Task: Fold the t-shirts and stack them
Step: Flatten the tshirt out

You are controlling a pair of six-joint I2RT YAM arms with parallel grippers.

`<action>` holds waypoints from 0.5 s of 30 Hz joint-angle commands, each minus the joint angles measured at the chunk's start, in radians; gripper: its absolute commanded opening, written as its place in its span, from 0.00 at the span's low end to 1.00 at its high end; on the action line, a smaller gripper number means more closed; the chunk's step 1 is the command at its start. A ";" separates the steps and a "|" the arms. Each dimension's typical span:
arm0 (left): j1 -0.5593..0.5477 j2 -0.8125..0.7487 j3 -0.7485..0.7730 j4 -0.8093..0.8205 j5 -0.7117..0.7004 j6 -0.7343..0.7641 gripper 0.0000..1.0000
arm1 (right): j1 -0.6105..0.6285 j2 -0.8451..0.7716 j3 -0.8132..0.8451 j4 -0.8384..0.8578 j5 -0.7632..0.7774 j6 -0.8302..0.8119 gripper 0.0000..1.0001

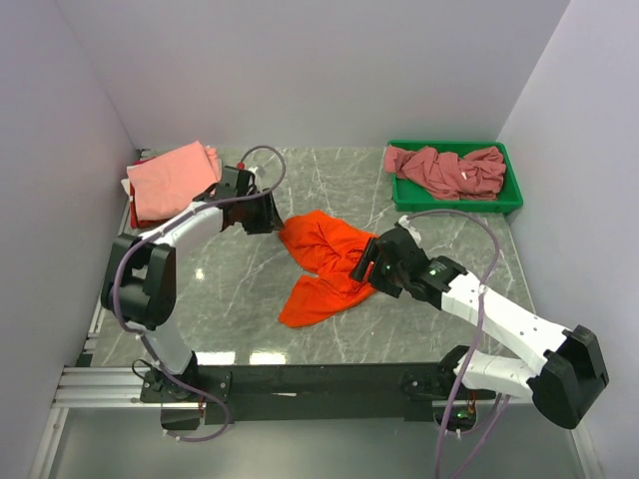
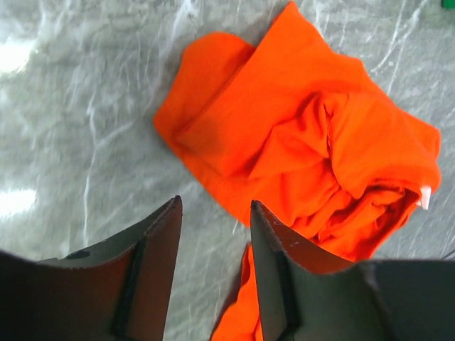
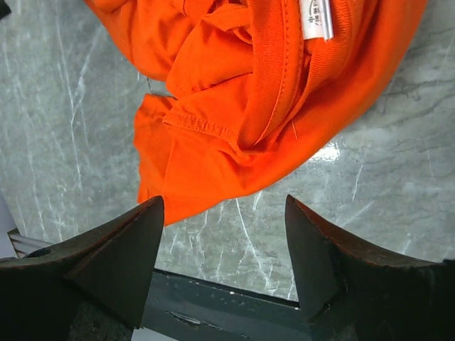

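Observation:
A bright orange t-shirt (image 1: 321,261) lies crumpled in the middle of the marble table; it also shows in the left wrist view (image 2: 298,135) and the right wrist view (image 3: 242,92), where its white neck label shows. My left gripper (image 1: 268,216) is open and empty, just left of the shirt's far edge. My right gripper (image 1: 365,265) is open and empty at the shirt's right edge. A folded salmon-pink t-shirt (image 1: 172,178) lies at the back left. Dusty rose t-shirts (image 1: 447,170) lie bunched in the green bin (image 1: 511,196).
The green bin stands at the back right. The pink shirt rests on a darker red cloth (image 1: 140,214) against the left wall. White walls close in the table on the left, back and right. A black rail (image 1: 319,379) runs along the near edge.

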 commanded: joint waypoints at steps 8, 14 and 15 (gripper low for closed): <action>-0.039 0.131 0.139 -0.017 -0.009 0.028 0.46 | 0.013 0.091 0.106 0.028 -0.010 -0.025 0.75; -0.055 0.180 0.179 -0.052 -0.050 0.059 0.46 | 0.013 0.126 0.126 0.024 -0.022 -0.038 0.75; -0.055 0.186 0.181 -0.052 -0.050 0.060 0.46 | 0.013 0.132 0.128 0.024 -0.025 -0.038 0.75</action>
